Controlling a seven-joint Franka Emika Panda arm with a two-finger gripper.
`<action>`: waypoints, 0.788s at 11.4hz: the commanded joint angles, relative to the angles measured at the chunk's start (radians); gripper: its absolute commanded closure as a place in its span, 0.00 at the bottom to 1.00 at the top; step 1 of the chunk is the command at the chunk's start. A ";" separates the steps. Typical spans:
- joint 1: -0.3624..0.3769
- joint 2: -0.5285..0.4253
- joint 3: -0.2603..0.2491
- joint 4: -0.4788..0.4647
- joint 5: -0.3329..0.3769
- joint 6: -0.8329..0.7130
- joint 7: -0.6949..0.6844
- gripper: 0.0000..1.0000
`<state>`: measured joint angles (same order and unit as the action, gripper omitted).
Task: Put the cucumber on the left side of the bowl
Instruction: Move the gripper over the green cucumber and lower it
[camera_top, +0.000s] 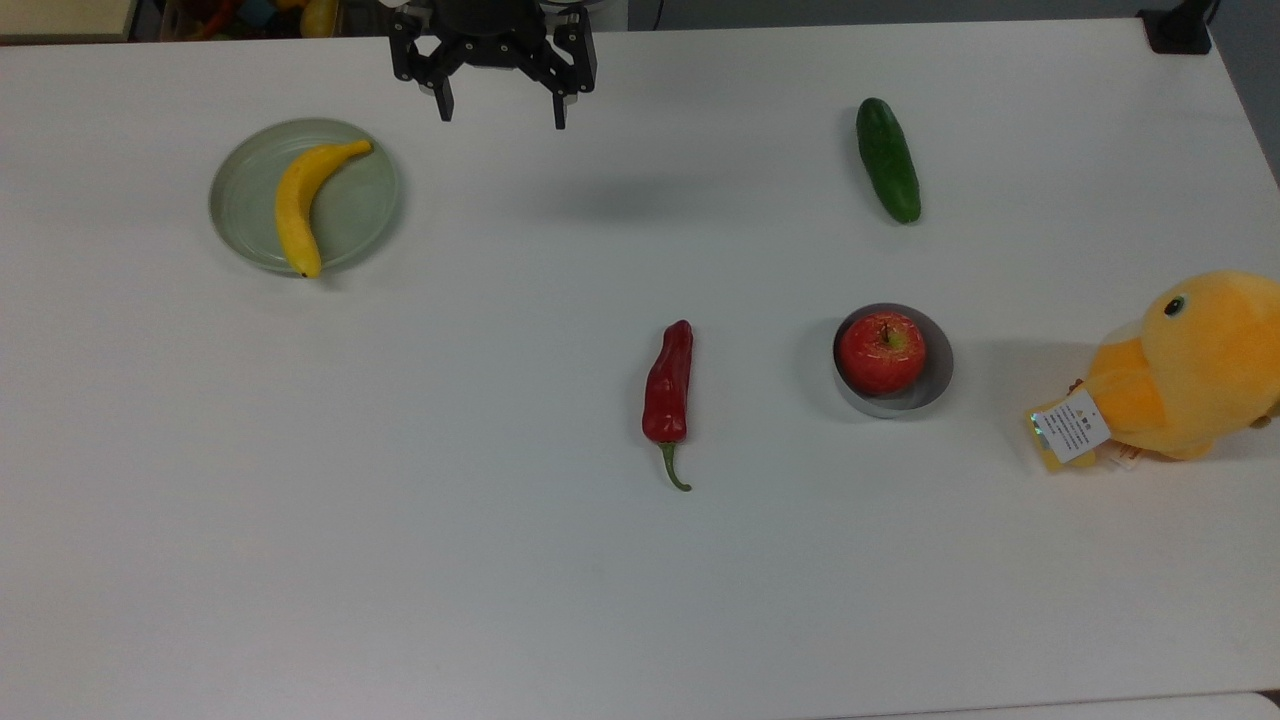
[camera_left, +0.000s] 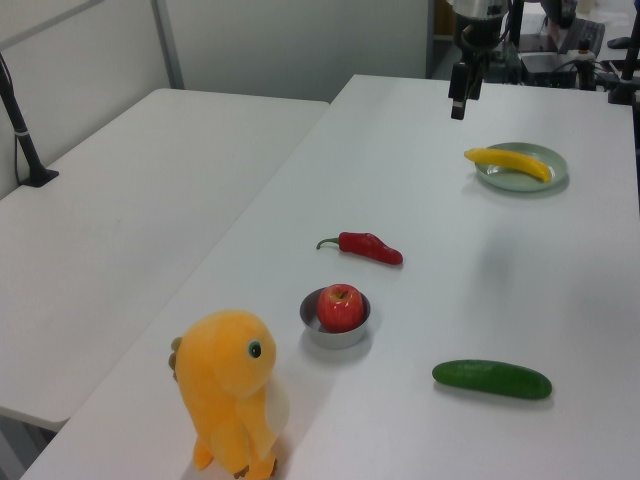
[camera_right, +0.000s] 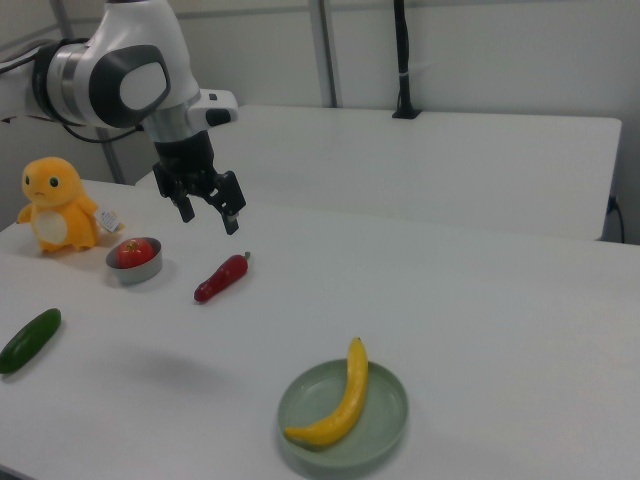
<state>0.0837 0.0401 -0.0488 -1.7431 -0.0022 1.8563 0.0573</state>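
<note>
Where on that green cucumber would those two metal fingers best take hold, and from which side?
Probably around its middle, coming straight down from above. The cucumber lies flat on the table, apart from the bowl, so its long sides are free. The open gripper would likely turn to close across its narrow width.

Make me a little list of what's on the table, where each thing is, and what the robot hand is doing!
cucumber: lying alone on the table, near the bowl
bowl: grey, holds an apple
apple: red, inside the bowl
chili: red, lying at the top view's left of the bowl
banana: on the plate
plate: pale green
toy: orange plush, at the top view's right edge
gripper: open, empty, in the air above the table
</note>
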 joint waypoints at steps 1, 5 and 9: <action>0.002 -0.008 0.003 -0.009 0.018 -0.006 -0.025 0.00; 0.005 0.003 0.012 -0.016 0.018 0.004 -0.024 0.00; 0.094 -0.003 0.033 -0.104 0.066 0.027 -0.008 0.00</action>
<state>0.1219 0.0508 -0.0286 -1.7870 0.0222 1.8570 0.0496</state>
